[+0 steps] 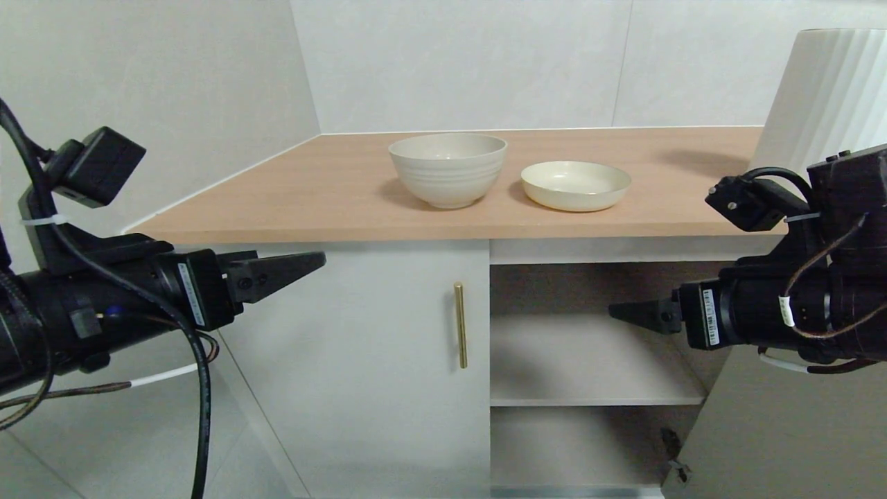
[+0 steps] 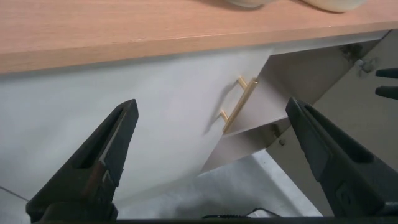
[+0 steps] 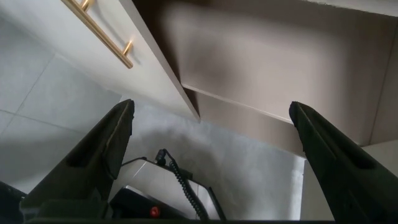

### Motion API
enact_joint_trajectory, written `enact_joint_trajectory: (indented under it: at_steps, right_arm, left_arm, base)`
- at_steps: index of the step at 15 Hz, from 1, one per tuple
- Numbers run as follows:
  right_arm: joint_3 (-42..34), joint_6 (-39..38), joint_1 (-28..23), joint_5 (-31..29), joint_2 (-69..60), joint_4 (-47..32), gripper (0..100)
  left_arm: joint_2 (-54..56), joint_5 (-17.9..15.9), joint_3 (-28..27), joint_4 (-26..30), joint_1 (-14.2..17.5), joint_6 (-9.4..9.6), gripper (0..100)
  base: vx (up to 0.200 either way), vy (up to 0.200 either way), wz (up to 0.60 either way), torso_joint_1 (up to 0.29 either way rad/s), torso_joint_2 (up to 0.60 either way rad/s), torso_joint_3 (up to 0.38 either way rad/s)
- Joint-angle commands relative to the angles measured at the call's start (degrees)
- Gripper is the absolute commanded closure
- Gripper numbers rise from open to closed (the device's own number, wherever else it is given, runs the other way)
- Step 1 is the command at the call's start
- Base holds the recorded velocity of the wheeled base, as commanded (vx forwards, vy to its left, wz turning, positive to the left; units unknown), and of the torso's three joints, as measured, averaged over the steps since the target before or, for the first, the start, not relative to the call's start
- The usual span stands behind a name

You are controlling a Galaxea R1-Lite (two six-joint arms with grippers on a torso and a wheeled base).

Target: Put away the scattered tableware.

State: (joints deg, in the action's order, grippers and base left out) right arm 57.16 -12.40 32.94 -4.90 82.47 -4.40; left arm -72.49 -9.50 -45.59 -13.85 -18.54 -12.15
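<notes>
A deep, ribbed cream bowl point(image 1: 448, 170) and a shallow, smooth cream dish point(image 1: 575, 185) were set side by side — not touching — on the wooden countertop point(image 1: 312, 194). The left gripper point(image 2: 211, 101) and right gripper point(image 3: 210, 104) were spread wide, empty.

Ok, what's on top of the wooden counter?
A cream bowl and a shallow cream dish, side by side, not touching. A white ribbed object at the right hides the counter behind it.
</notes>
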Motion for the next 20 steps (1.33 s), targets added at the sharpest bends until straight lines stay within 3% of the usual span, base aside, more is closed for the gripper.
enact_joint_trajectory:
  at_steps: [1, 5, 20]
  right_arm:
    - [-0.1, 0.0, 0.0, 0.0, 0.1, 0.0, 0]
    - [-0.3, 0.1, 0.0, 0.0, 0.1, 0.0, 0]
    - [0.0, 0.4, -0.2, -0.1, 2.8, 0.2, 0]
  left_arm:
    - [-0.3, 0.0, 0.1, 0.0, 0.0, -0.06, 0]
    - [-0.8, 0.0, 0.1, 0.0, 0.0, -0.06, 0]
    - [-5.9, 0.0, -0.8, 0.1, 0.0, -0.33, 0]
  base:
    - [0.000, 0.000, 0.00, 0.017, -0.08, -0.027]
    - [0.000, 0.000, 0.00, 0.076, -0.25, -0.251]
    - [0.000, 0.000, 0.00, 0.191, -0.49, -0.285]
